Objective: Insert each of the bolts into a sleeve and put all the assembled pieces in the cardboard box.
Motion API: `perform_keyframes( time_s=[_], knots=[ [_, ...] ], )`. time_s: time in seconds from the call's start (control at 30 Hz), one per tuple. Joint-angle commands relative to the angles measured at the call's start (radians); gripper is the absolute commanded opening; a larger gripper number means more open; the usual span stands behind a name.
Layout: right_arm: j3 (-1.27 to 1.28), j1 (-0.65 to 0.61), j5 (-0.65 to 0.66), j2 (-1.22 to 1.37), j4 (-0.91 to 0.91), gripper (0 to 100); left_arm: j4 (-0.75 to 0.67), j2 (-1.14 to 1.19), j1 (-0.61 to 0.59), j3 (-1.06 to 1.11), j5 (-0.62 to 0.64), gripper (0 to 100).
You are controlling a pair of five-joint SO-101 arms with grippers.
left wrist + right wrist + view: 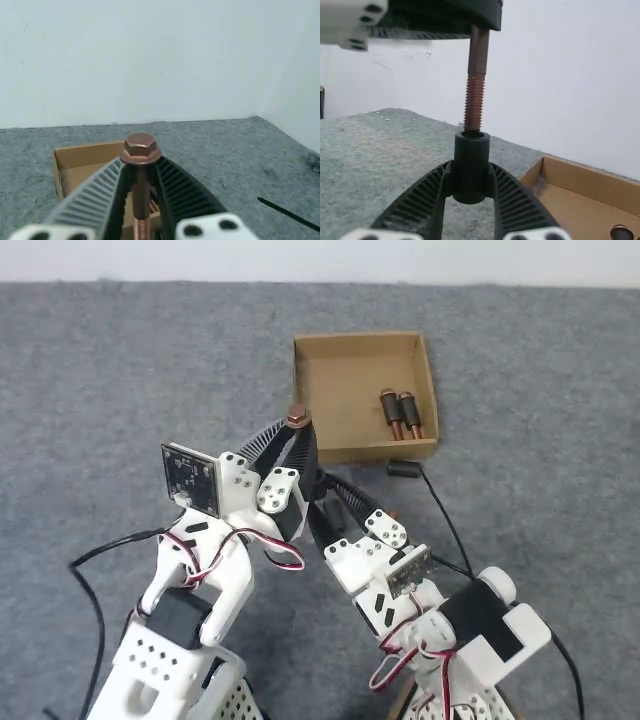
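Our left jaws are gripping the bolt (141,148), our right jaws the sleeve (471,167). We are lining them up; next, we think, push straight.

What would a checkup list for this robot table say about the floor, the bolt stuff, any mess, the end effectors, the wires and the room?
Surface: grey carpet, flat.
Job's things: the cardboard box holds two assembled pieces. A loose sleeve lies on the carpet just outside it.
Clutter: nothing seen.
End effectors: the left end effector is shut on a bolt, head up. The right end effector is shut on the held sleeve, with the bolt's tip at its opening.
Cables: a black cable runs over the carpet past the loose sleeve.
Surroundings: white wall.
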Motion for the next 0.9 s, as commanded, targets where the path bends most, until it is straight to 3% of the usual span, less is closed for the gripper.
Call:
perform_keyframes(
  time_s=[0.0,0.87],
  knots=[
    [0.020,0.018,-0.005,0.001,-0.002,0.6,-0.002,-0.025,0.008,-0.012,0.005,1],
    [-0.021,0.062,-0.009,-0.002,0.061,0.6,-0.018,-0.018,0.025,-0.010,0.005,1]
  ],
)
